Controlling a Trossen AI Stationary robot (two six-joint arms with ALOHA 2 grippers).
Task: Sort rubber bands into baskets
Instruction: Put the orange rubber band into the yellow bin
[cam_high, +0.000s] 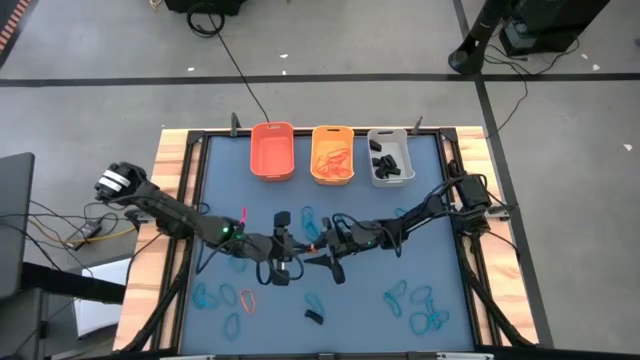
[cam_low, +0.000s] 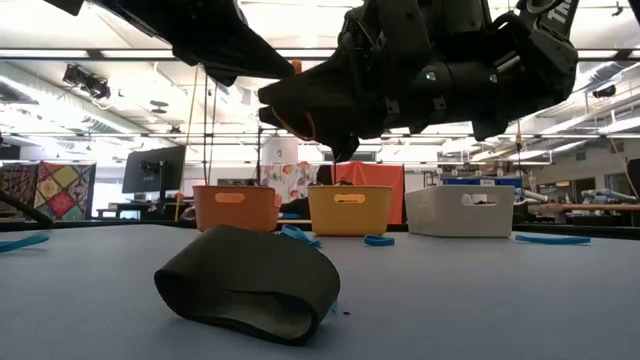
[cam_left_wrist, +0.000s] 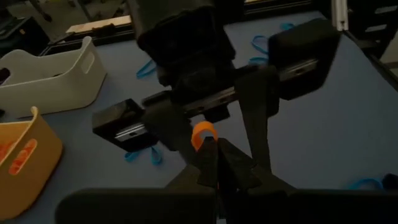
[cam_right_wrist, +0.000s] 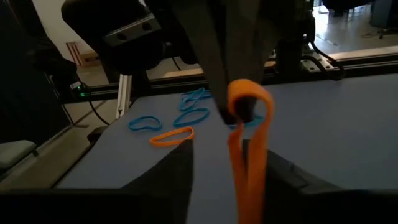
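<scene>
Two dark, jointed robot arms with black cables along their links; the left arm (cam_high: 160, 208) carries a white-and-black striped base joint and a small green indicator light, the right arm (cam_high: 430, 208) a boxy black shoulder housing.

A robotics laboratory or open workshop hall. The blue-topped desk (cam_high: 400, 330) sits in a wood-and-metal frame on a grey floor marked with dark tape lines (cam_high: 330, 78), with loose cables (cam_high: 225, 45) trailing across it. Beyond the desk, the low view shows rows of ceiling strip lights (cam_low: 120, 75), a monitor (cam_low: 153, 170) and further workbenches (cam_low: 590, 208).
</scene>
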